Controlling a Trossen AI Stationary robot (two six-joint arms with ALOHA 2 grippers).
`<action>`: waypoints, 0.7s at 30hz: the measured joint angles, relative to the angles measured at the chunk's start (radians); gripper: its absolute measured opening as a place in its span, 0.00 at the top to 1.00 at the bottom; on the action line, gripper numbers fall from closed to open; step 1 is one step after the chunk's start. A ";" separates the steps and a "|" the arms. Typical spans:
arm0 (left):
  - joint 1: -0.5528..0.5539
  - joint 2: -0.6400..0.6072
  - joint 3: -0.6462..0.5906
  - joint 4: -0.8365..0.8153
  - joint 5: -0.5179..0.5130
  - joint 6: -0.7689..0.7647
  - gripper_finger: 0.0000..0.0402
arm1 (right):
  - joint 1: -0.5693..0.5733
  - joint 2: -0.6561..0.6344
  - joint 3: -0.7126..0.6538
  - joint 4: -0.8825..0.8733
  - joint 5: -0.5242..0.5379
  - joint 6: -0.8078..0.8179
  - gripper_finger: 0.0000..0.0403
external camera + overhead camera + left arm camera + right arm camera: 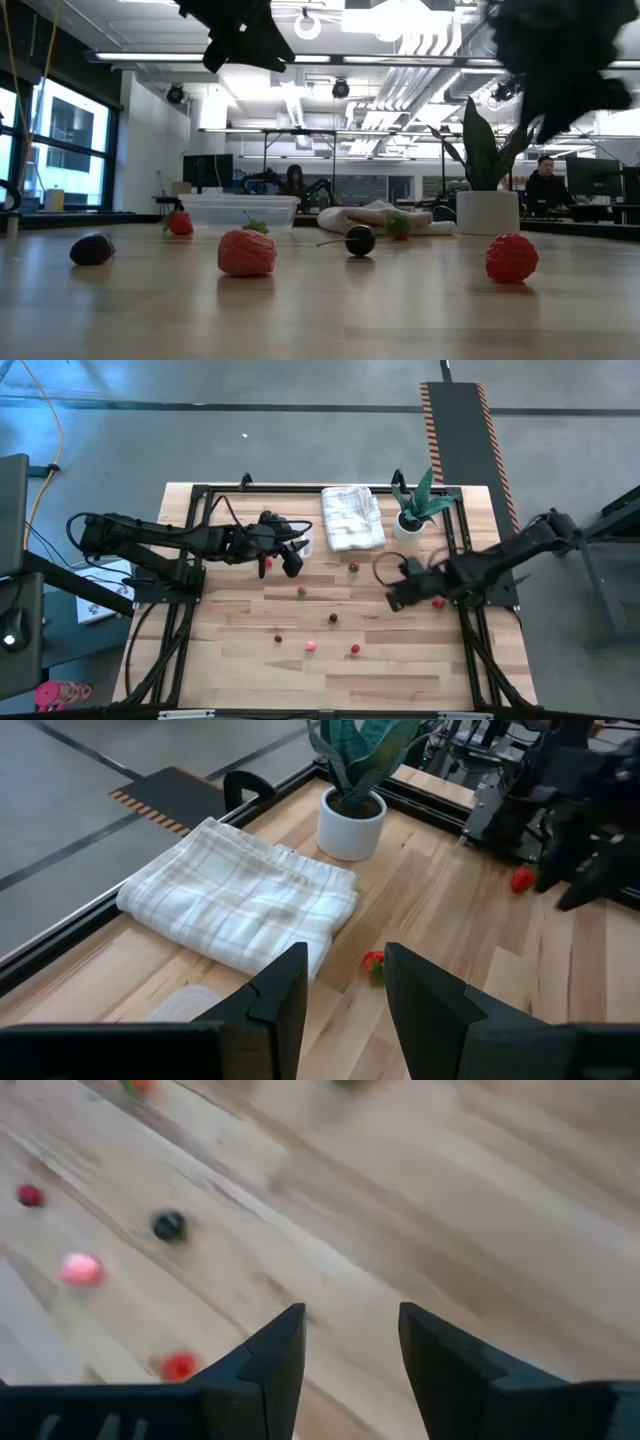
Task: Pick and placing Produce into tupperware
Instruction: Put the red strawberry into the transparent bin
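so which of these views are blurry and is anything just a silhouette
Right wrist view: motion-smeared, the wood grain streaks and the pink berry looks soft. Low view: both arms are black backlit shapes against bright ceiling lights, while the near strawberry is sharp. High view and left wrist view: evenly lit, the towel is crisp.

A folded white towel [352, 517] lay at twelve o'clock on the wooden table [400, 660]. A green plant in a white pot [411, 520] stood just beside it toward one o'clock. People [545, 185] sat at desks in the room behind.
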 joint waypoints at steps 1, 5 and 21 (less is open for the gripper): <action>0.000 0.000 0.000 -0.001 0.002 0.000 0.69 | -0.038 0.019 0.000 0.045 -0.018 -0.052 0.62; 0.000 0.000 0.000 -0.002 0.017 0.001 0.69 | -0.165 0.112 0.000 0.262 -0.104 -0.215 0.62; 0.000 0.000 0.000 -0.050 0.052 0.022 0.69 | -0.352 0.466 0.000 0.736 -0.352 -0.151 0.62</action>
